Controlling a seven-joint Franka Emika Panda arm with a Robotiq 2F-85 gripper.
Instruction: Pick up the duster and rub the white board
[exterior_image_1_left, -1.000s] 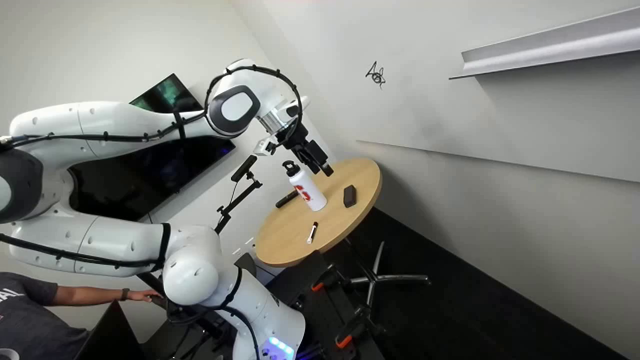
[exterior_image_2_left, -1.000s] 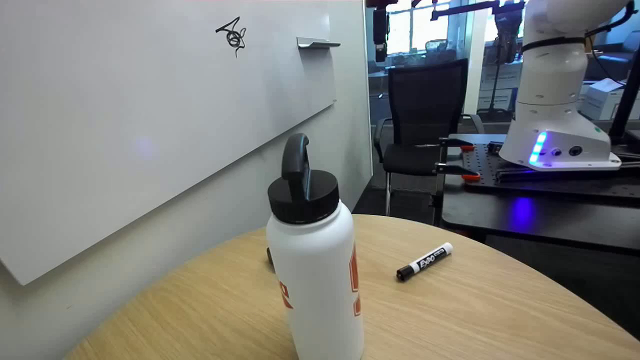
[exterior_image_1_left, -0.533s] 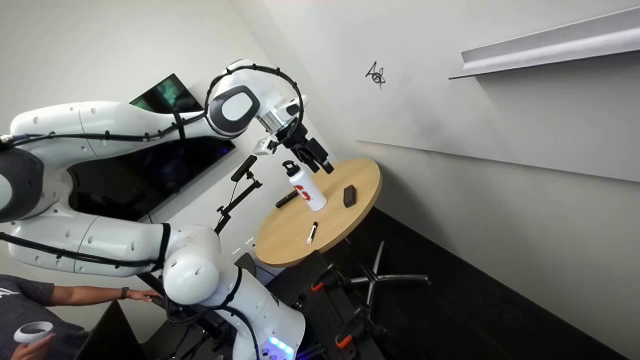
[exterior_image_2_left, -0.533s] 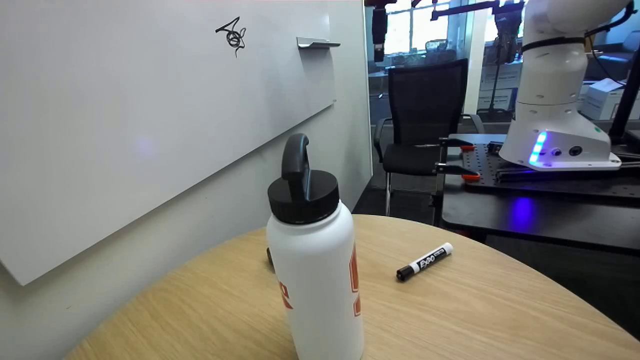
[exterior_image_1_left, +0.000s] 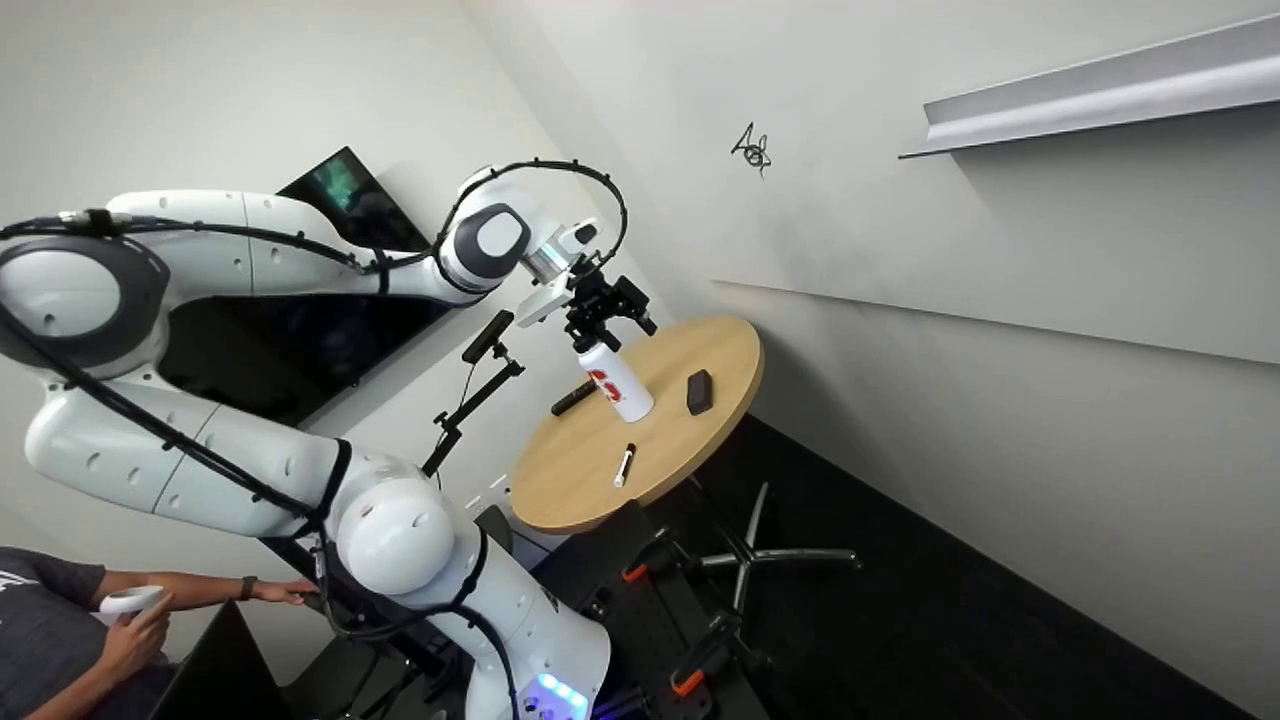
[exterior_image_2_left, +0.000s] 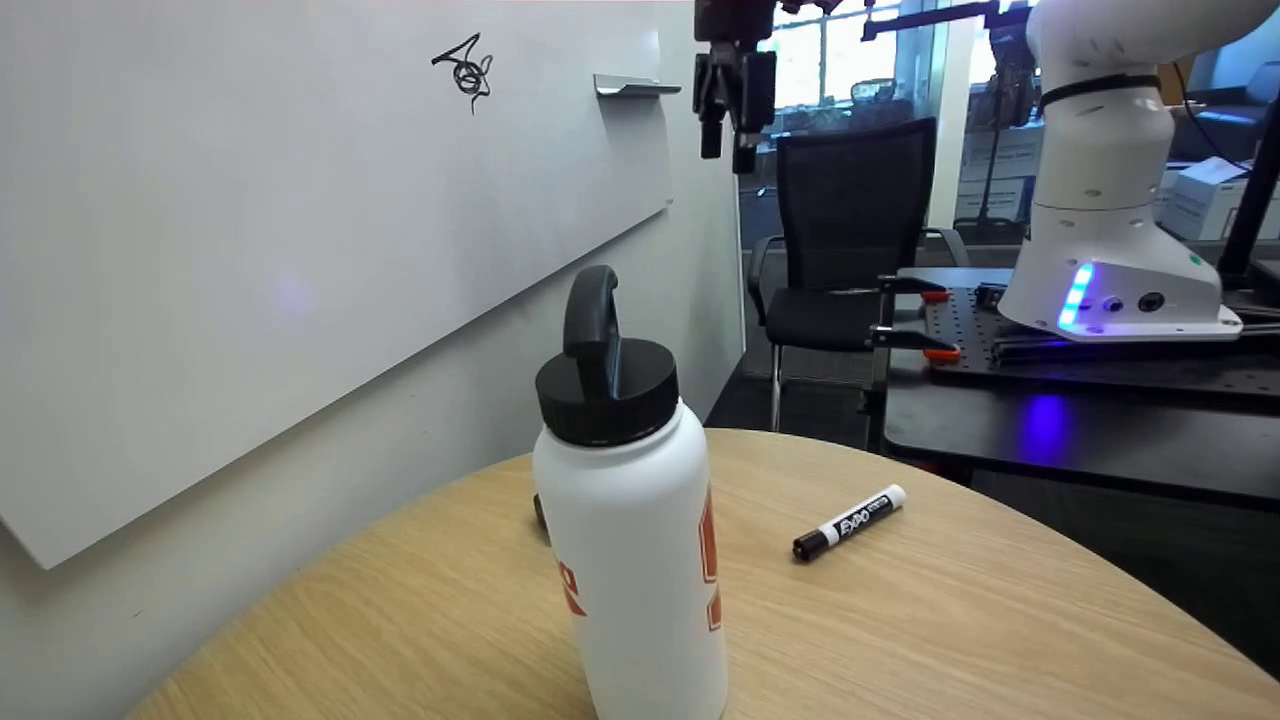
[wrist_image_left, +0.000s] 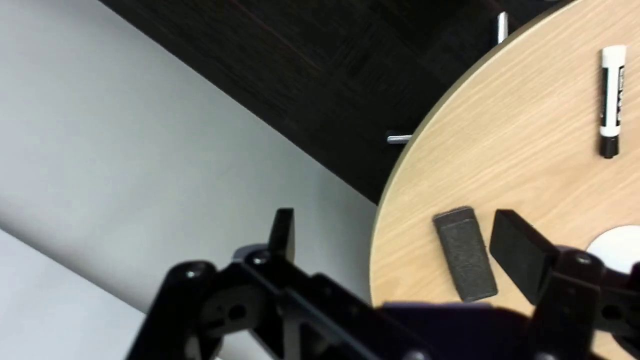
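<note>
The duster (exterior_image_1_left: 699, 392) is a small black block lying flat on the round wooden table (exterior_image_1_left: 560, 490). In an exterior view the duster (exterior_image_2_left: 541, 512) is mostly hidden behind the bottle. In the wrist view the duster (wrist_image_left: 466, 255) lies below and between the fingers, nearer the right finger. My gripper (wrist_image_left: 393, 232) is open and empty. It hangs above the table in both exterior views (exterior_image_1_left: 631, 337) (exterior_image_2_left: 728, 158), apart from the duster. The white board (exterior_image_1_left: 860, 215) bears a dark scribble (exterior_image_1_left: 752, 150); it also shows in an exterior view (exterior_image_2_left: 300, 200).
A white bottle (exterior_image_1_left: 618, 385) with red print stands upright near the duster, close under the gripper in that view. A marker (exterior_image_2_left: 850, 523) and a dark cylinder (exterior_image_1_left: 573, 398) lie on the table. A metal shelf (exterior_image_1_left: 1100, 95) juts from the board. A person (exterior_image_1_left: 50, 620) sits behind the arm.
The arm has bent and shifted, and the gripper has come lower and turned, so both spread fingers now show. The duster, bottle and marker have not moved. The person has raised a white controller.
</note>
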